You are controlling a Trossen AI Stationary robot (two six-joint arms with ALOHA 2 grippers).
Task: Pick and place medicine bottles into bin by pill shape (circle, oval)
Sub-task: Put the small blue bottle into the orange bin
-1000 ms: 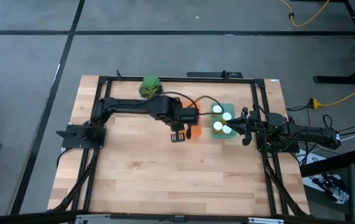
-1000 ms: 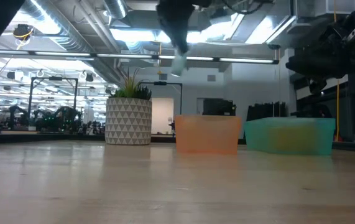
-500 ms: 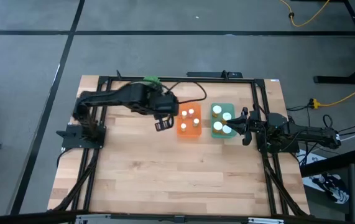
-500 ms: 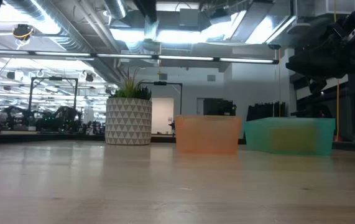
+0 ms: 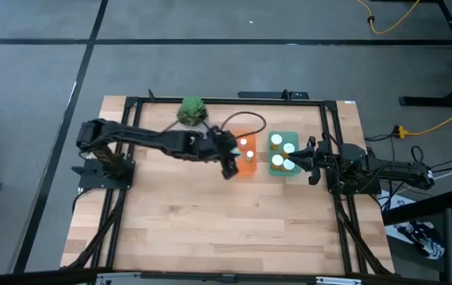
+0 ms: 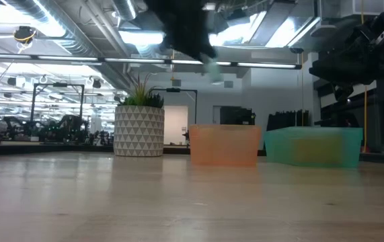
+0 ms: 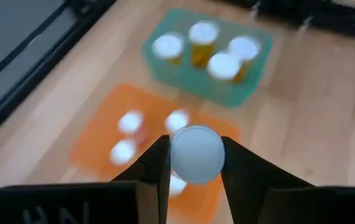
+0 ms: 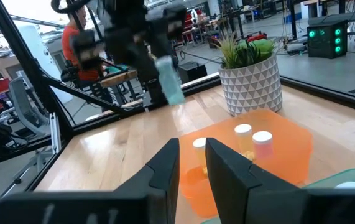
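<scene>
Left tool grips a white-capped medicine bottle above the orange bin on the pale wooden desk. Right tool, nearly closed and empty, waits beside the teal bin. Beyond: a potted plant and ceiling lights.

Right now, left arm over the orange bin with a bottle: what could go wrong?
1. The left gripper holds its bottle by the cap only; it may slip.
2. The orange bin already holds several bottles; a drop could land on a cap and tip.
3. The right gripper waits beside the green bin, close to the left arm's path.
</scene>
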